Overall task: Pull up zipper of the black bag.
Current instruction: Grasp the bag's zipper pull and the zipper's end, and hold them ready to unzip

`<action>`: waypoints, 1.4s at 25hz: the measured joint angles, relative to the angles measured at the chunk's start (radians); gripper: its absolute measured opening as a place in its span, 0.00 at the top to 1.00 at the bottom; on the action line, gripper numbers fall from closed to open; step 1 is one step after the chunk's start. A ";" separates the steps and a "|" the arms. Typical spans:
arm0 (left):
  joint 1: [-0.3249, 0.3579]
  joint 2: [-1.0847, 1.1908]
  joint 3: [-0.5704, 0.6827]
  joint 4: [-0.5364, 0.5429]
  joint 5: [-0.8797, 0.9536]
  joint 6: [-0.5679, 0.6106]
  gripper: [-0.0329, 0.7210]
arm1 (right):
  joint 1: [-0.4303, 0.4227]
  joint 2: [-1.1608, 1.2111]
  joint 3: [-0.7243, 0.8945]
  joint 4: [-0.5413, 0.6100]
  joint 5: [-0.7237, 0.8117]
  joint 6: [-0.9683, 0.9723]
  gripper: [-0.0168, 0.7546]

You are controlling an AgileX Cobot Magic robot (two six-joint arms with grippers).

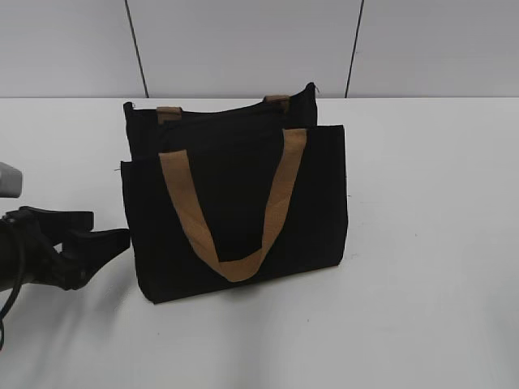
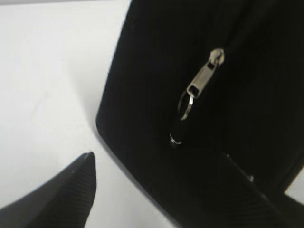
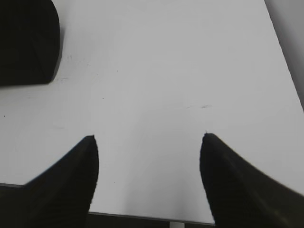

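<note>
The black bag (image 1: 235, 203) stands upright in the middle of the white table, one tan strap handle hanging down its front. Its end panel fills the left wrist view (image 2: 156, 57). The zipper (image 2: 203, 78), a silver slider with a ring pull, shows there on the dark zip track. My left gripper (image 1: 99, 228) is open and empty just left of the bag's lower left side. In the left wrist view (image 2: 156, 159) its jaws are below the zipper and not touching it. My right gripper (image 3: 148, 137) is open and empty over bare table; a bag corner (image 3: 23, 42) shows at upper left.
The white table (image 1: 422, 284) stretches to the right and in front of the bag. Its near edge (image 3: 142, 216) runs just under the right gripper. A pale panelled wall (image 1: 243, 40) stands behind the table.
</note>
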 joint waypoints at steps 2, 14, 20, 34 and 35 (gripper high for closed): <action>0.000 0.050 -0.025 0.041 -0.004 -0.012 0.17 | 0.000 0.000 0.000 0.000 0.000 0.000 0.31; 0.000 0.192 -0.151 0.213 -0.010 -0.044 0.17 | 0.000 0.000 0.000 0.000 0.000 0.000 0.31; 0.000 0.214 -0.195 0.247 -0.006 -0.055 0.17 | 0.000 0.000 0.000 0.000 0.000 0.000 0.31; 0.000 0.312 -0.327 0.273 -0.012 -0.063 0.38 | 0.000 0.000 0.000 0.000 0.000 0.000 0.31; 0.000 0.312 -0.327 0.274 -0.012 -0.063 0.43 | 0.000 0.000 0.000 0.000 0.000 0.000 0.31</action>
